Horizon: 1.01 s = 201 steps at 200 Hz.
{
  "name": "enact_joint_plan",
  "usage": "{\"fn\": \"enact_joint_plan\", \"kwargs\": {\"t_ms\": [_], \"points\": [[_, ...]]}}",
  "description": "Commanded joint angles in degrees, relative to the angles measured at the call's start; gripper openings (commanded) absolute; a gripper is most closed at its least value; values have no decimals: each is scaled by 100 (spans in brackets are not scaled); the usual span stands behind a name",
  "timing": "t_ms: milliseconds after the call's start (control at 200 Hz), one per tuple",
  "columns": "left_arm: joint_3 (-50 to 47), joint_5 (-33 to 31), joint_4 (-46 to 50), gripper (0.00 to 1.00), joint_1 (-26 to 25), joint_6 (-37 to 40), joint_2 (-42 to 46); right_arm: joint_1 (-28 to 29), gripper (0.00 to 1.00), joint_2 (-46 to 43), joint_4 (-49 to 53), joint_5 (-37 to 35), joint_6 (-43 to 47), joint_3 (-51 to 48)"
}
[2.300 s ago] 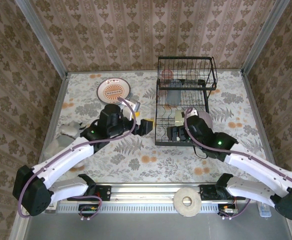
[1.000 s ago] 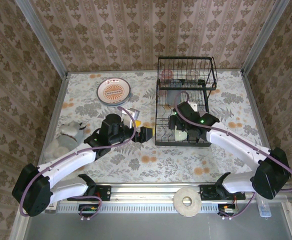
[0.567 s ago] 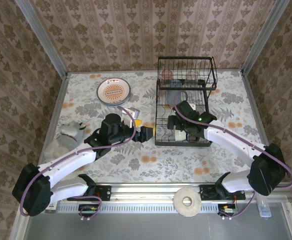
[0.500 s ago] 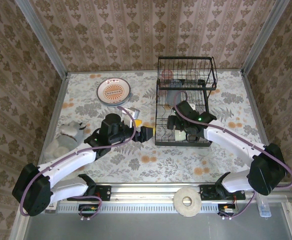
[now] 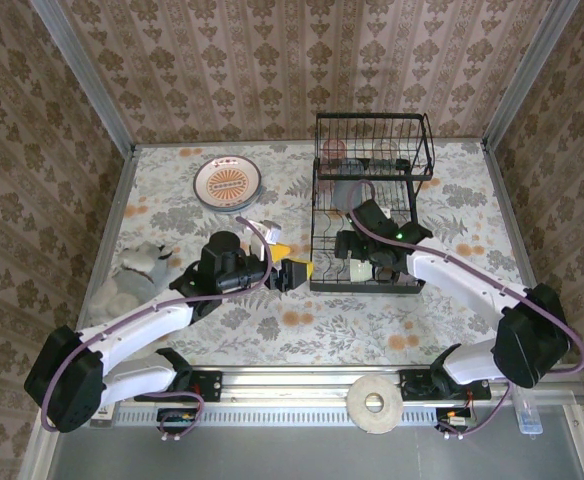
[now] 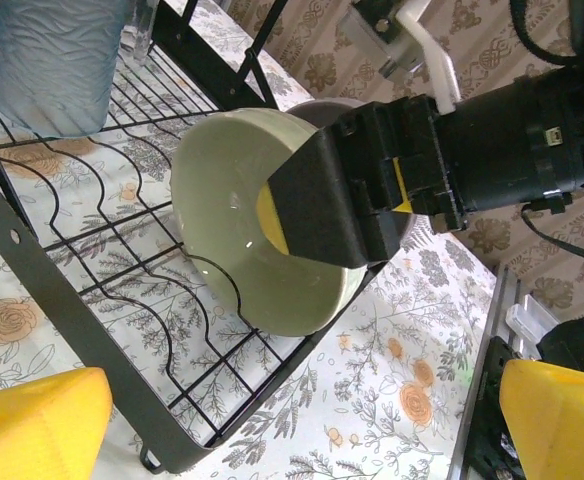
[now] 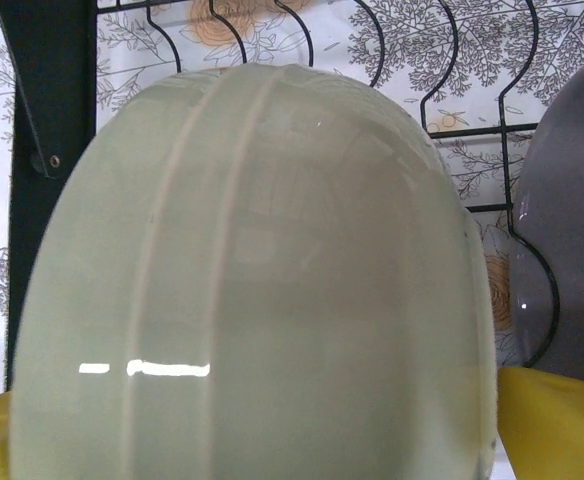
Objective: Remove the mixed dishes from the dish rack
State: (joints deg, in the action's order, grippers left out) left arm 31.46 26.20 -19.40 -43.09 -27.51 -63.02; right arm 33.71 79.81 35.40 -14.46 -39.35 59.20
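Overhead shot is bright and evenly lit, sharp all over, with just soft shadows on the table (image 5: 452,200). The right wrist cam sits so close that the green bowl (image 7: 252,290) looks soft, with a white glare streak low on its left side. The left wrist cam is crisp mid-frame but mushy in the bottom corners.

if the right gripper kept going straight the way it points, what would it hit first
The green bowl in the rack. It sits straight ahead of the right gripper, between its open fingers. It looks very close, though the exact gap is hard to judge.
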Motion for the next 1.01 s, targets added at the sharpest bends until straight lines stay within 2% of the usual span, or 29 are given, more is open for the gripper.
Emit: {"fn": "enact_joint_plan", "kwargs": {"t_ms": [0,375,515,870,1000], "points": [[-35,140,-249,100,27,-97,82,-34,99,165,-33,111,114,116],[-66,78,-284,100,23,-156,-22,-84,94,176,-61,322,191,153],[-61,78,-308,100,22,-167,-60,-84,99,108,-47,449,256,184],[-61,61,-365,100,27,-202,-182,-189,100,35,-41,761,404,189],[-61,61,-395,100,28,-237,-229,-259,100,-249,-76,908,419,145]]}}
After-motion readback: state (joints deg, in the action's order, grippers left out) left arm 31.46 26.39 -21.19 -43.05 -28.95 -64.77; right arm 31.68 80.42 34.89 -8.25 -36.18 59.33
